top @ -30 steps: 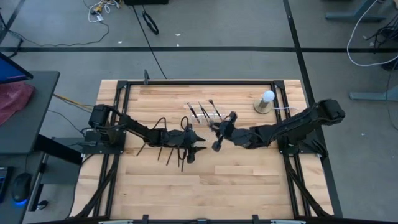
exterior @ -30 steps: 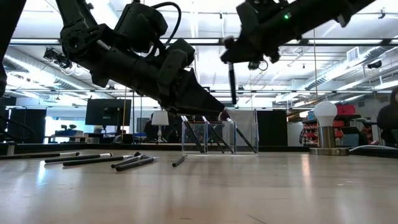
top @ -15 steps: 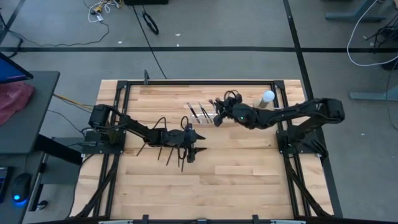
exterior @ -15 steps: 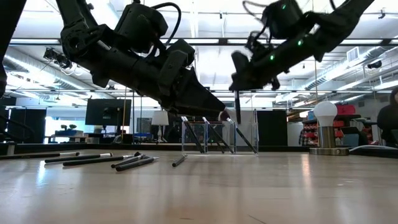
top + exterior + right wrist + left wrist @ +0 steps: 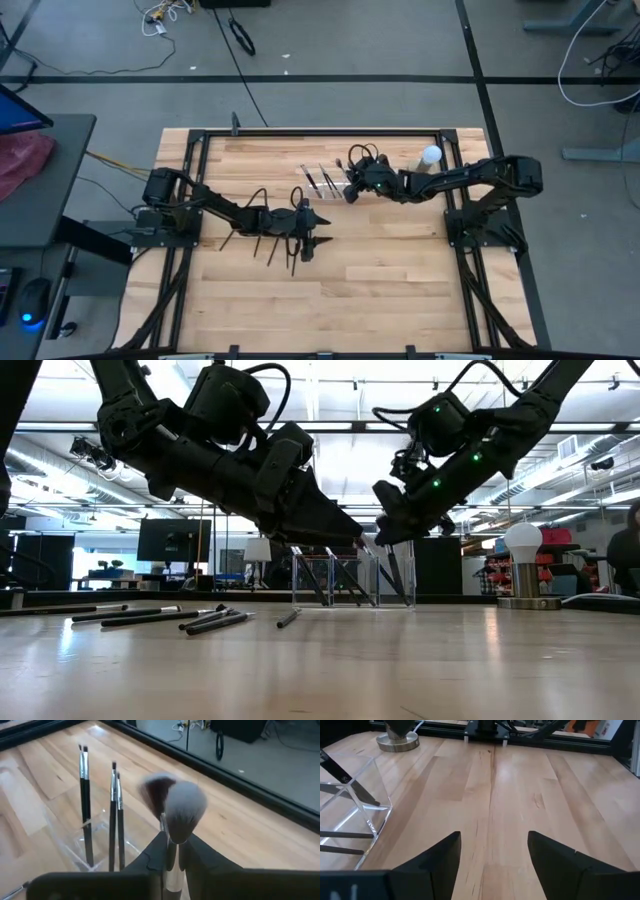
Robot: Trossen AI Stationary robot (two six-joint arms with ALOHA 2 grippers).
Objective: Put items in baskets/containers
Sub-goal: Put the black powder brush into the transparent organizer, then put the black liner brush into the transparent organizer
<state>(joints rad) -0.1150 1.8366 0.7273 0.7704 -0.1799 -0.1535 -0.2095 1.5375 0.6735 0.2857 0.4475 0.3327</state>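
Several dark makeup brushes (image 5: 262,240) lie flat on the table left of centre, and they show in the low view too (image 5: 150,617). The clear organiser tray (image 5: 328,180) stands near the far edge, with several brushes (image 5: 84,795) leaning upright in it. My right gripper (image 5: 350,192) hangs just right of and above the tray (image 5: 345,578), shut on a fluffy-tipped brush (image 5: 182,810). My left gripper (image 5: 312,235) hovers open above the table (image 5: 494,855), right of the lying brushes and nearer than the tray (image 5: 355,805). My right gripper pinches the brush between its two fingers at the silver ferrule (image 5: 173,851), just below the fluffy head. The brush lies along the fingers and its head sticks out past their tips. Its handle is down inside the tray's right compartment.
A white ball on a tan round base (image 5: 427,163) (image 5: 522,565) stands at the table's far right, close behind my right arm. A black frame runs round the table's edges. Bare wood lies open toward the near edge (image 5: 380,290).
My right gripper has carried the brush from mid-table toward the far edge and over to the tray, coming down and tipping as it went. The brush hung straight down a second ago and now slants in the tray's right compartment.
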